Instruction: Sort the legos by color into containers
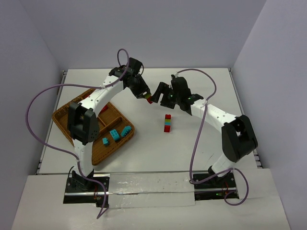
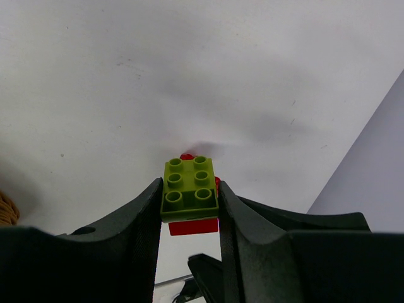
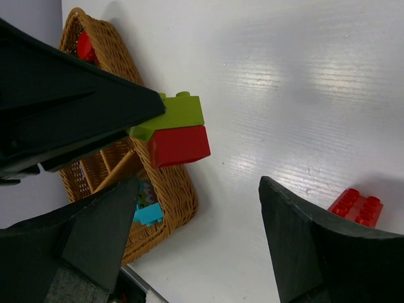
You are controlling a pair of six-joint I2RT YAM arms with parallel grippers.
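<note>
Left wrist: left hand (image 2: 189, 208) clamps a likely light, rigid green-red brick stack (image 2: 190, 188) by its sides; right hand (image 3: 199, 218) spread wide.

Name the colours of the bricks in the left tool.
Green brick joined to red brick; clearest in right wrist view.

Green-over-red lego stack (image 2: 190, 199) between left hand (image 2: 189, 189) fingers (image 2: 142, 233), white table (image 2: 189, 76) beyond.

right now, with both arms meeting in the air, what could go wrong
1. The left gripper holds the green brick and red brick above the table; if the open right gripper tugs off-centre, one could pop loose and fall.
2. The right fingers sit close to the left ones and may collide.
3. A fallen brick could topple the stack nearby.
</note>
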